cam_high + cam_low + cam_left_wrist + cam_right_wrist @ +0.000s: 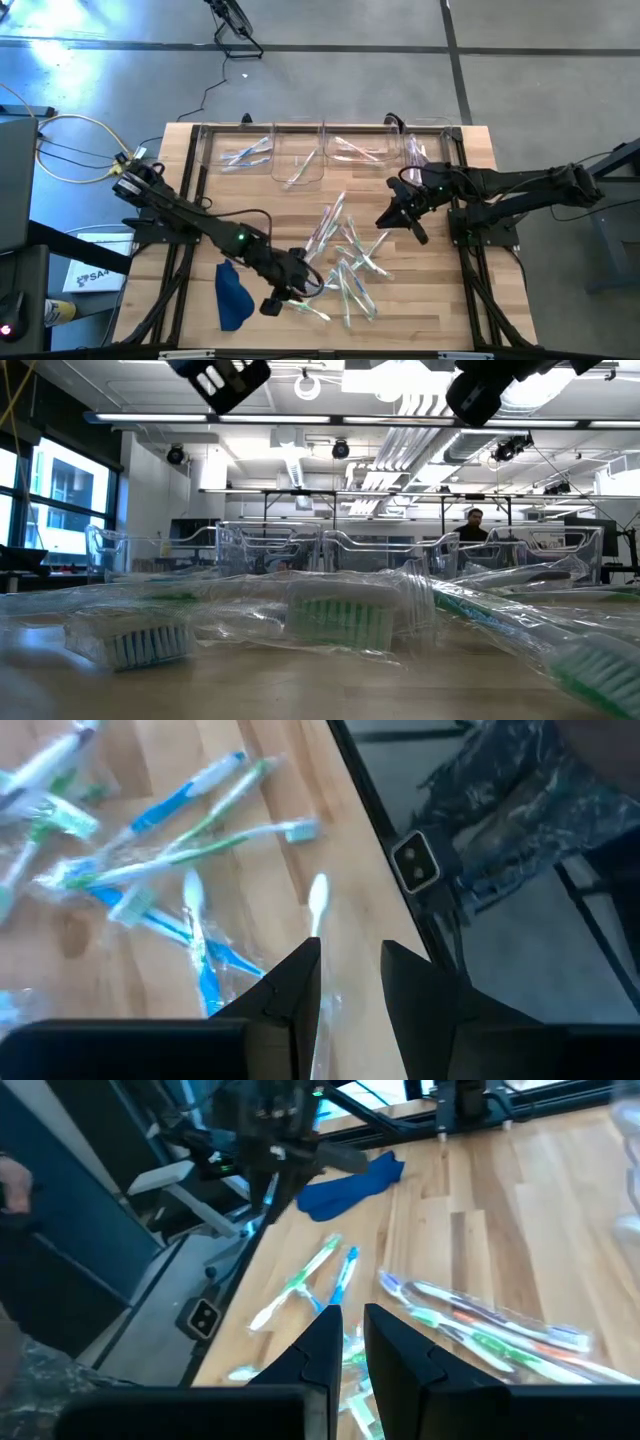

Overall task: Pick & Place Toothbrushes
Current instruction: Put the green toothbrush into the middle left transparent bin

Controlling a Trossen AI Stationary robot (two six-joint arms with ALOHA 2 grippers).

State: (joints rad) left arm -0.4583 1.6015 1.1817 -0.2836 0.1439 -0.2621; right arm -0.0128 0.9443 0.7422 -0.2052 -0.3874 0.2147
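Left wrist view: my left tool [350, 982] is part open and empty above a wrapped toothbrush [317, 910]; right tool [405, 213], narrow, hovers at two o'clock of the pile [345, 262].

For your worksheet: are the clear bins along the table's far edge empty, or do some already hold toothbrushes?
Some hold toothbrushes. The high view shows wrapped toothbrushes lying inside the clear bins; exact counts cannot be told.

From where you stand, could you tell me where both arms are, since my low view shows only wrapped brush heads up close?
Observer: The left gripper is at the front edge of the pile of toothbrushes, beside a blue cloth.
Operator: Thank you. And the right one?
Observer: The right gripper is at the pile's back right side, in front of the clear bins.
Operator: Are those bins empty?
Observer: No, several already hold toothbrushes.
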